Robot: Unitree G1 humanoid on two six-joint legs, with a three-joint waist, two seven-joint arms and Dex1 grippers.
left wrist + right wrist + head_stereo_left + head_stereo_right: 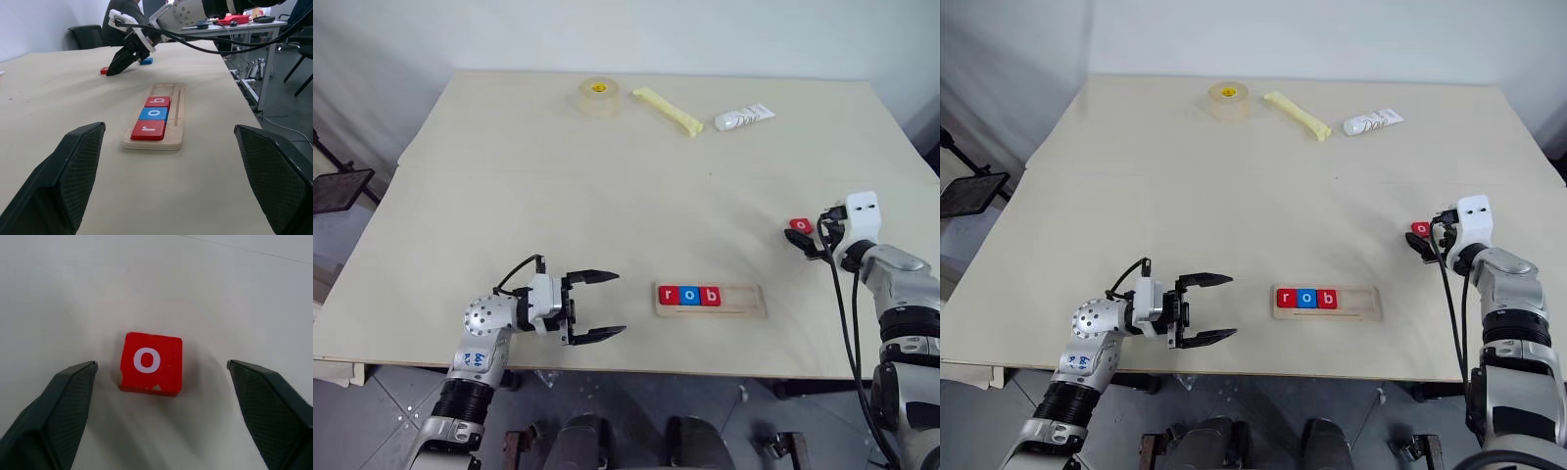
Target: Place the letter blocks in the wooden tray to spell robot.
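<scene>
While the tray (pixel 710 300) lies near the table's (pixel 509 176) front edge, three blocks sit in its left end, touching in a row: a red r (pixel 668 295), a blue o (pixel 689 296) and a red b (pixel 710 296). The tray's right part is bare wood. A red o block (pixel 151 363) lies flat on the table well to the right of the tray and farther back. The right gripper (pixel 806 238) hangs just over it, its fingers (pixel 58 406) spread wide to either side of the block and apart from it. In the left wrist view a blue block (pixel 145 61) lies beyond that gripper. The left gripper (pixel 599 305) hovers left of the tray, pointing toward it, fingers spread and holding nothing. At the far edge lie a tape roll (pixel 599 96), a yellow packet (pixel 668 111) and a white tube (pixel 744 117).
</scene>
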